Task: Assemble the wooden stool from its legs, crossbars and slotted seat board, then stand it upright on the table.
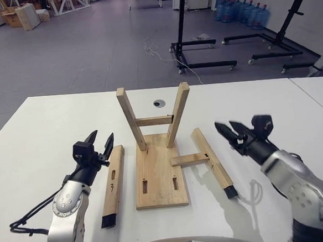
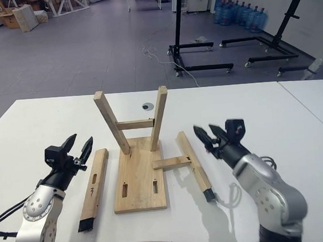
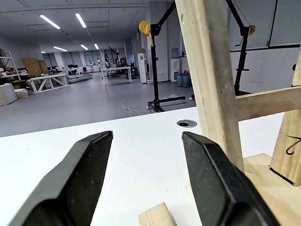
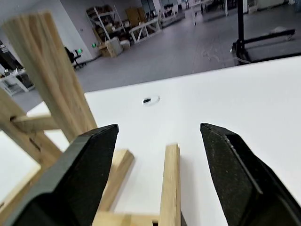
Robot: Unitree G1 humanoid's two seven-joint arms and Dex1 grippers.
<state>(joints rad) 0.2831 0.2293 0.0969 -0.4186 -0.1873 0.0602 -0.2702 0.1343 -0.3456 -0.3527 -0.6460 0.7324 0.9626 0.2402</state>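
On our white table [image 1: 51,128], the flat pale wood seat board [image 1: 161,182] has one pair of wood legs with a crossbar [image 1: 153,120] stuck in, while a plain wood leg [image 1: 113,185] and a wood leg with a short crossbar [image 1: 213,163] lie loose beside it, and our left black claw [image 1: 102,134] and right black claw [image 1: 224,124] hang wide apart, holding nothing.

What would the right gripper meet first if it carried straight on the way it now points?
Probably nothing near; the loose leg lying beside the seat board is framed between the right gripper's open jaws, but the gripper points almost level, so it would pass over.

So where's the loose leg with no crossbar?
Left eye view: the loose leg lies flat on the table, robot's left, beside the seat board, far end by the left gripper.
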